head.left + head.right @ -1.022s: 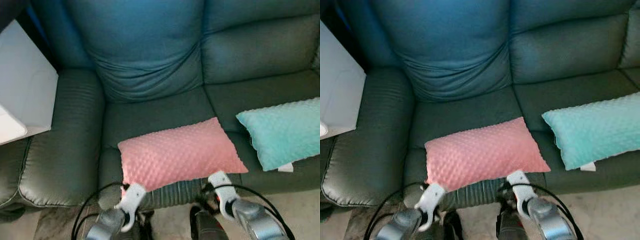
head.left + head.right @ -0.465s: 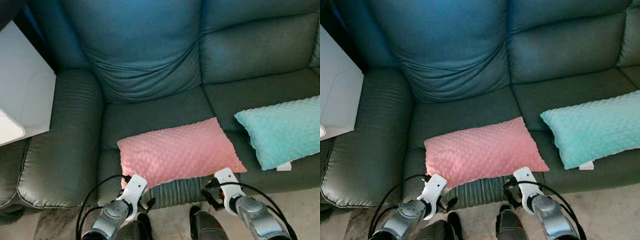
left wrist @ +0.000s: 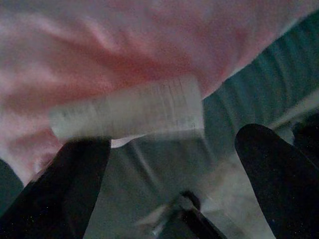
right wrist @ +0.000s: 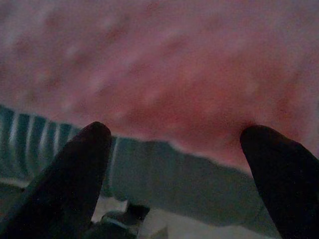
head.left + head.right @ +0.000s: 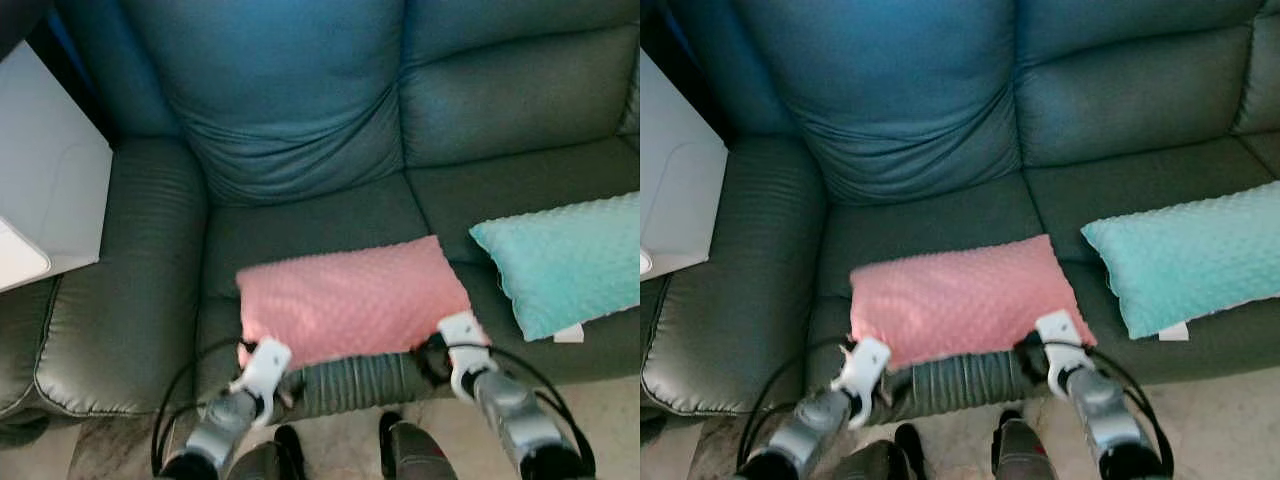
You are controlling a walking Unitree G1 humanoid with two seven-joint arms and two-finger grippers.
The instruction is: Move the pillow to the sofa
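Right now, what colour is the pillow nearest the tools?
Pink pillow, clearest in the left eye view.

Teal pillow cut off (right edge); tag print blurred.

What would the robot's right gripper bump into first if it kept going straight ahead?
Most likely the pink pillow. The right gripper has its fingers open and points at the pillow's near edge, just above the sofa's front. The view is blurry, so how close it is remains unclear.
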